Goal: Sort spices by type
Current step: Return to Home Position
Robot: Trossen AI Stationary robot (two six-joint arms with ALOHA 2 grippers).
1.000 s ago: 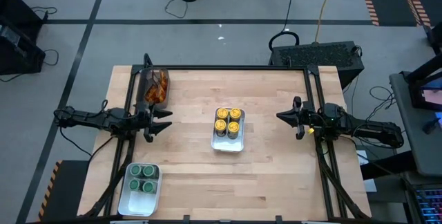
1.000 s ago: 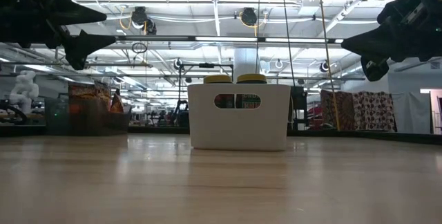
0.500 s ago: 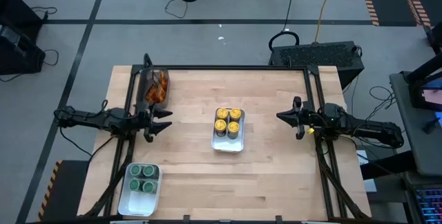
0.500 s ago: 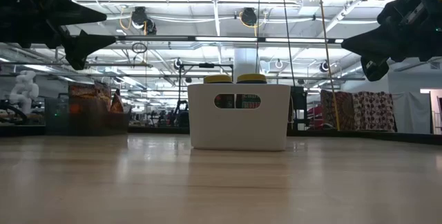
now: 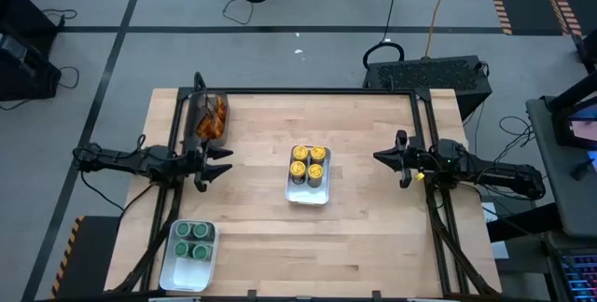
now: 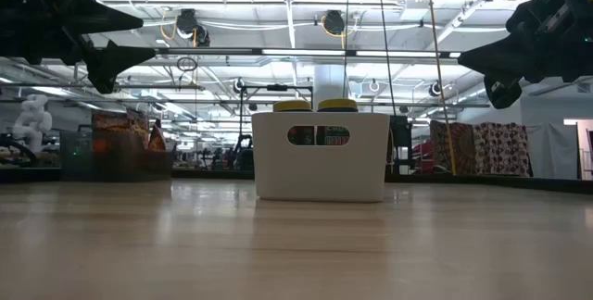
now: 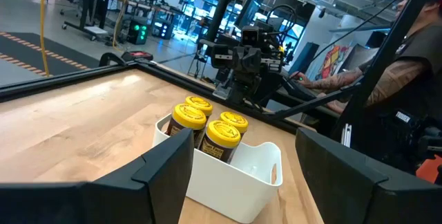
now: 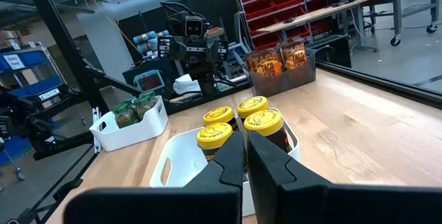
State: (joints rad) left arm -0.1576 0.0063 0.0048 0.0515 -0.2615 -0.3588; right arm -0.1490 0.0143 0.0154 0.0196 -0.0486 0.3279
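Note:
Several yellow-lidded jars (image 5: 308, 160) stand in a white tray (image 5: 308, 193) at the table's middle, also seen in the left wrist view (image 7: 207, 128) and the right wrist view (image 8: 240, 125). Several green-lidded jars (image 5: 193, 240) stand in a second white tray (image 5: 172, 269) at the near left corner. Orange-brown packets (image 5: 211, 116) stand in a dark bin (image 5: 198, 133) at the far left. My left gripper (image 5: 224, 164) hovers open at the table's left side. My right gripper (image 5: 379, 158) hovers shut at the right side. Both are raised above the table.
Bare wood lies between the trays and both grippers. A dark frame (image 5: 317, 91) runs along the table's far edge and down both sides. A person's arm (image 7: 331, 80) shows beyond the table in the left wrist view.

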